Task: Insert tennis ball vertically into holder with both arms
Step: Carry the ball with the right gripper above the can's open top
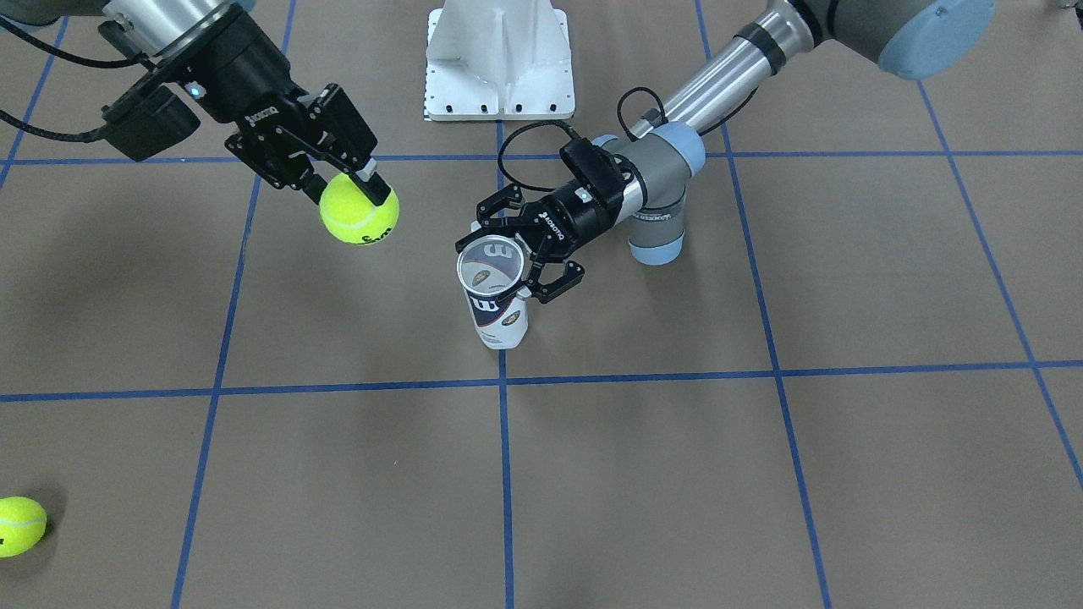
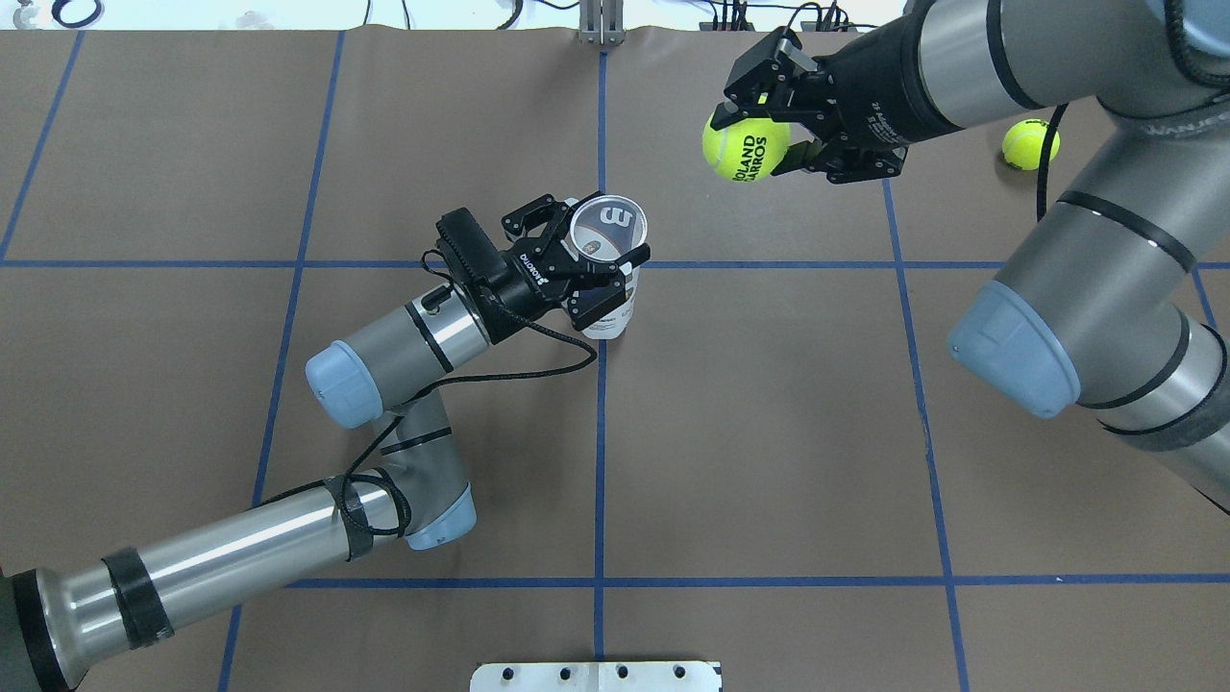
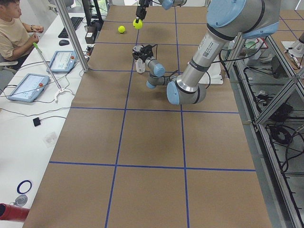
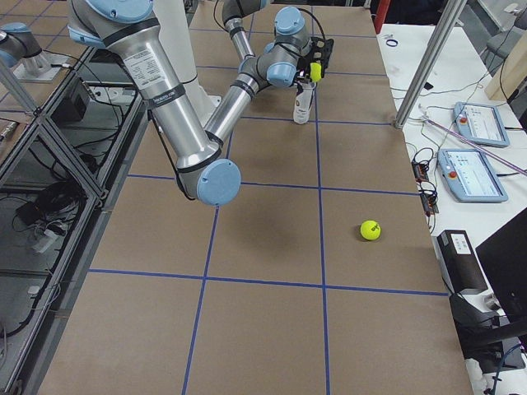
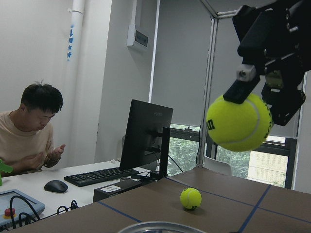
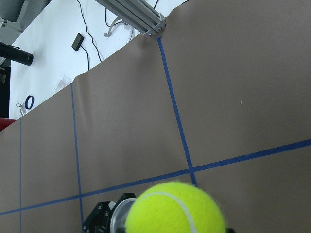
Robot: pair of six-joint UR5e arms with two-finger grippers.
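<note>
The holder (image 1: 499, 315) is a clear tube with a white and navy label. It stands upright near the table's middle, open end up, and also shows in the overhead view (image 2: 609, 317). My left gripper (image 1: 505, 264) is open around its upper part from the side (image 2: 601, 252). My right gripper (image 1: 351, 199) is shut on a yellow tennis ball (image 1: 360, 216) and holds it in the air, off to the side of the holder and above its rim (image 2: 748, 144). In the right wrist view the ball (image 6: 176, 208) hides most of the tube's rim (image 6: 119, 218).
A second tennis ball (image 1: 19, 524) lies on the brown paper far on my right side (image 2: 1030, 143). The white pedestal base (image 1: 499, 59) stands at the robot's edge. A seated person (image 5: 34, 141) and desks with tablets are beyond the far edge.
</note>
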